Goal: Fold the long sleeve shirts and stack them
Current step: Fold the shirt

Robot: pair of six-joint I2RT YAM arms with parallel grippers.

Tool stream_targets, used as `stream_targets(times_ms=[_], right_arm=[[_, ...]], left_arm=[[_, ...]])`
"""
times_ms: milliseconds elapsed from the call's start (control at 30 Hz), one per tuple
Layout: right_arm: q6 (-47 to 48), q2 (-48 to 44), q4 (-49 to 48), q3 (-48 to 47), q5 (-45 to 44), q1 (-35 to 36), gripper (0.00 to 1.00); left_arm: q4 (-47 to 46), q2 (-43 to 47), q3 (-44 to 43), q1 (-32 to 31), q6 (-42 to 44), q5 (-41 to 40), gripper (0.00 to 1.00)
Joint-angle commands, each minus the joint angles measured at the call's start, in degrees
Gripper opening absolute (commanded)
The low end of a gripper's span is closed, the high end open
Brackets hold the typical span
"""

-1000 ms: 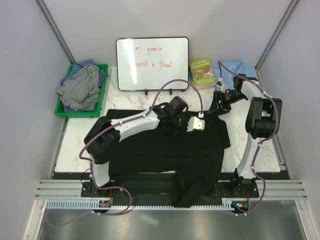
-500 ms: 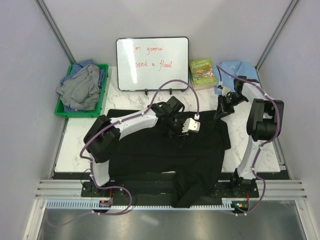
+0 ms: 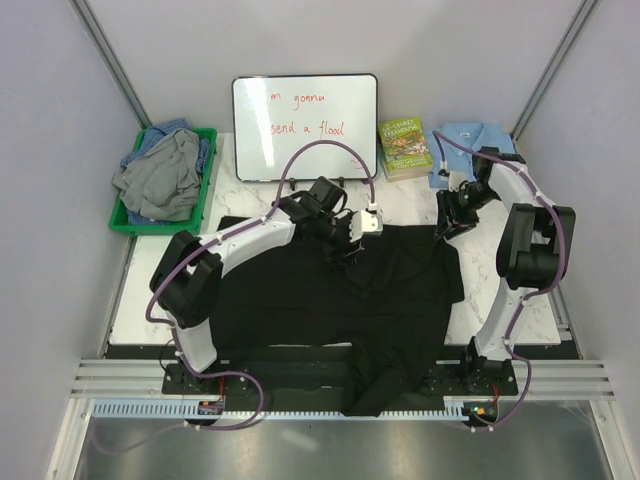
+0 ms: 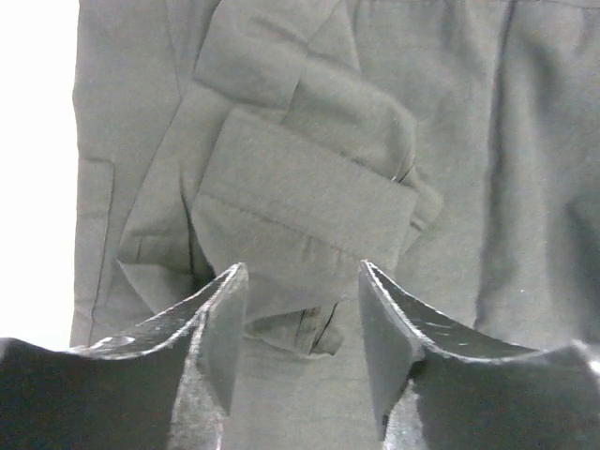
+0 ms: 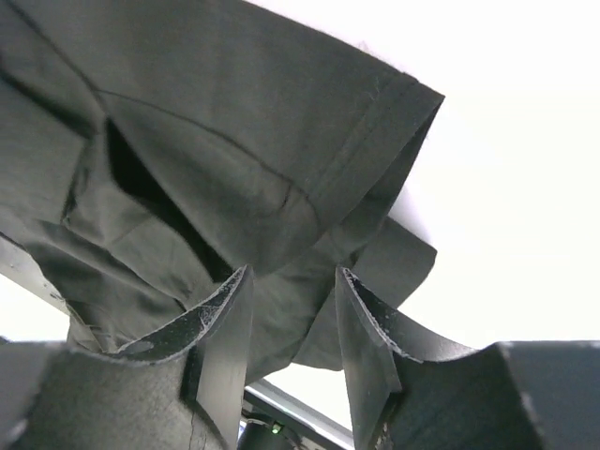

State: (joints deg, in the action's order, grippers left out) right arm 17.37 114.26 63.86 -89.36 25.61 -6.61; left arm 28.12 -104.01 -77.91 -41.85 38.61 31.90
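The black shirt (image 3: pixel 330 300) lies spread on the counter (image 3: pixel 150 290). The left fingers (image 4: pixel 220 328) stand spread above a folded cuff (image 4: pixel 300 202) at its far middle. The right fingers (image 5: pixel 225 337) are spread at its far right corner, pinching nothing. Sleeve-folding seems in hand; next likely needs a fresh grip on an edge.

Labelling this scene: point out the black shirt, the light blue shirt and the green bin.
black shirt (image 3: pixel 330 300), top view, middle of its body
light blue shirt (image 3: pixel 482 132), top view, near its collar
green bin (image 3: pixel 160 229), top view, near rim
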Motion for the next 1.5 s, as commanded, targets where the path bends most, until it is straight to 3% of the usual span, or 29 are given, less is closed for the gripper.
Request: stream_targets(times_ms=[0,33,67,100,133,300,400,500,533,700,833,867,900,1033,1067,1267,1467], right_arm=[[2.68,-6.32,0.75,-3.27,6.44,0.28,0.47],[2.41,-6.15,0.14,-3.36,7.61,0.63,0.47],[1.28,-5.8,-0.22,-3.8,8.23,1.33,0.46],[1.18,-5.28,-0.4,-4.06,9.1,2.03,0.43],[1.01,-3.88,-0.49,-4.24,10.16,3.69,0.42],[-3.12,-0.27,-4.87,-3.19,13.33,7.83,0.31],[-3.92,2.27,-7.51,-1.26,13.07,10.12,0.29],[-3.48,4.3,-8.48,0.94,12.11,10.48,0.27],[-2.96,4.74,-8.66,1.38,11.58,10.48,0.27],[-1.11,6.24,-8.48,2.44,8.59,10.57,0.26],[0.04,6.33,-8.13,2.18,6.83,10.57,0.26],[0.56,6.33,-7.78,2.0,6.65,10.48,0.26],[0.74,6.59,-7.52,1.74,6.65,10.57,0.26],[2.05,5.45,-4.89,0.6,8.66,10.57,0.26],[2.32,4.93,-4.71,0.42,10.06,10.57,0.27],[3.73,-0.7,-3.65,2.52,13.51,10.83,0.34],[4.08,-1.49,-2.42,3.14,13.68,10.83,0.45]], left_arm=[[-2.19,2.14,1.09,-2.01,0.22,-0.26,0.6],[-2.63,2.32,2.4,-2.27,1.46,-0.43,0.64],[-3.85,2.66,3.37,-2.8,2.86,-0.52,0.82],[-5.34,3.28,4.42,-3.15,4.96,-0.61,0.84],[-8.49,4.24,6.52,-3.42,5.94,-0.7,0.93],[-12.46,4.95,9.96,-8.6,14.28,-4.2,0.94],[-19.14,4.17,12.08,-10.45,13.78,-9.3,0.93],[-22.58,2.41,11.38,-10.8,11.58,-15.98,0.82],[-22.84,2.14,11.38,-10.8,11.66,-18.78,0.73],[-25.48,4.42,14.97,-9.75,12.19,-23.72,0.53],[-24.7,7.32,16.99,-7.99,9.38,-26.62,0.12],[-24.26,8.2,17.44,-7.47,9.29,-26.37,0.11],[-23.99,9.34,18.31,-7.11,10.07,-25.23,0.12],[-23.2,17.06,24.63,-7.37,13.42,-15.76,0.51],[-22.33,17.26,24.91,-8.07,13.51,-14.95,0.54],[-21.0,13.14,22.89,-11.58,15.52,-11.86,0.62],[-25.12,7.07,20.87,-14.23,21.05,-16.07,0.64]])
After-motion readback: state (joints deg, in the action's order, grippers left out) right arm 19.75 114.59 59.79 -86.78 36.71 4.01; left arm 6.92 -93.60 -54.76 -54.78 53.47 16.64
